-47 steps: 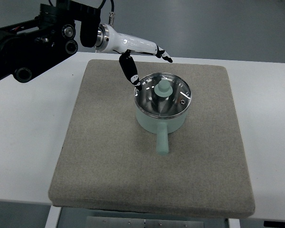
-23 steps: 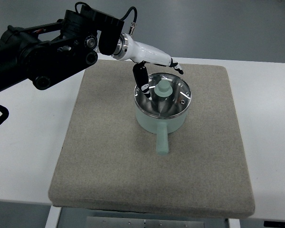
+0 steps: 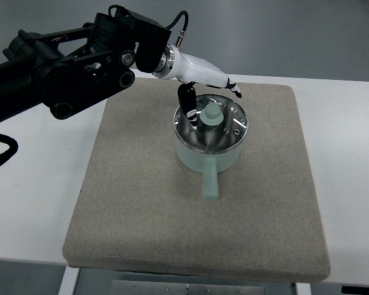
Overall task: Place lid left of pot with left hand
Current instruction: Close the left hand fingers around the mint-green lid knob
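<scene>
The pot [image 3: 209, 144] is seen mid-frame, handle pointing down-frame, lid [image 3: 211, 123] on. The left hand [image 3: 203, 83] is held above it, fingers spread, nothing gripped.

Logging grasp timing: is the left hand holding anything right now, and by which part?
Nothing held: the left hand hovers open over the lid, beside its knob.

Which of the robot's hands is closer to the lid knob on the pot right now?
Left. The left hand hovers just behind and left of the lid's knob, a dark finger reaching down beside it. The right hand is not in view.
</scene>
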Tool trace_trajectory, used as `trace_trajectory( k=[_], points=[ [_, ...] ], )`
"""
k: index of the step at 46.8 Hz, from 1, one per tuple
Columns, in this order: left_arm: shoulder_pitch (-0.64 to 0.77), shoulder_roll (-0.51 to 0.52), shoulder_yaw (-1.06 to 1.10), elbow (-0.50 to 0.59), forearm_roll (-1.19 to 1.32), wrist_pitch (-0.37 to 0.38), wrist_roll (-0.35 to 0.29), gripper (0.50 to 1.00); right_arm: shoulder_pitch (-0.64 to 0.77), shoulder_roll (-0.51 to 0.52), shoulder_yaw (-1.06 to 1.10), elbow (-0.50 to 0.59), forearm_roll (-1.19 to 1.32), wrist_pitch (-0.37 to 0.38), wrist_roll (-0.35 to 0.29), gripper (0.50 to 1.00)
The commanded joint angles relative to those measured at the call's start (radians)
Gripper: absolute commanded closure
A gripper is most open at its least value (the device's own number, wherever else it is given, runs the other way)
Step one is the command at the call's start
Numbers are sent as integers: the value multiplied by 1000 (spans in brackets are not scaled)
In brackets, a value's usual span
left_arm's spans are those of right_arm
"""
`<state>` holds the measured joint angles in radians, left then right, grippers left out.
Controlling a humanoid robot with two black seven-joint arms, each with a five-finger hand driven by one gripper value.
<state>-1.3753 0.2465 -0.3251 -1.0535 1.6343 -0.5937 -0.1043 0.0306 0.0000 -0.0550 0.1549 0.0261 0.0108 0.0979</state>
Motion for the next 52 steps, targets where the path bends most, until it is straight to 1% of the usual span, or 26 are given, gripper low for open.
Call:
trace_trajectory(
  k=[1, 4, 6, 8, 11, 14, 20, 22, 33, 35, 38, 52],
  points=[
    [4, 1, 0, 0, 1, -1, -2, 525, 0, 0, 0, 0, 0, 0, 0, 576],
    [4, 1, 0, 0, 1, -2, -2, 555, 0, 0, 0, 0, 0, 0, 0, 576],
    [4, 1, 0, 0, 1, -2, -2, 566, 0, 0, 0, 0, 0, 0, 0, 576],
    [4, 1, 1, 0, 1, -1, -2, 602, 0, 0, 0, 0, 0, 0, 0, 576],
    [2, 1, 0, 0, 1, -1, -2, 606, 0, 0, 0, 0, 0, 0, 0, 576],
    [4, 1, 1, 0, 1, -2, -2, 643, 0, 0, 0, 0, 0, 0, 0, 576],
    [4, 1, 0, -2, 1, 0, -2, 649, 0, 0, 0, 0, 0, -2, 0, 576],
    [2, 1, 0, -3, 1, 0, -2, 675, 0, 0, 0, 0, 0, 0, 0, 576],
    [5, 1, 1, -22, 1, 0, -2, 679, 0, 0, 0, 0, 0, 0, 0, 576],
    [5, 1, 1, -20, 1, 0, -2, 686, 0, 0, 0, 0, 0, 0, 0, 576],
    [5, 1, 1, -20, 1, 0, -2, 709, 0, 0, 0, 0, 0, 0, 0, 576],
    [5, 1, 6, -20, 42, 2, -2, 724, 0, 0, 0, 0, 0, 0, 0, 576]
  ],
)
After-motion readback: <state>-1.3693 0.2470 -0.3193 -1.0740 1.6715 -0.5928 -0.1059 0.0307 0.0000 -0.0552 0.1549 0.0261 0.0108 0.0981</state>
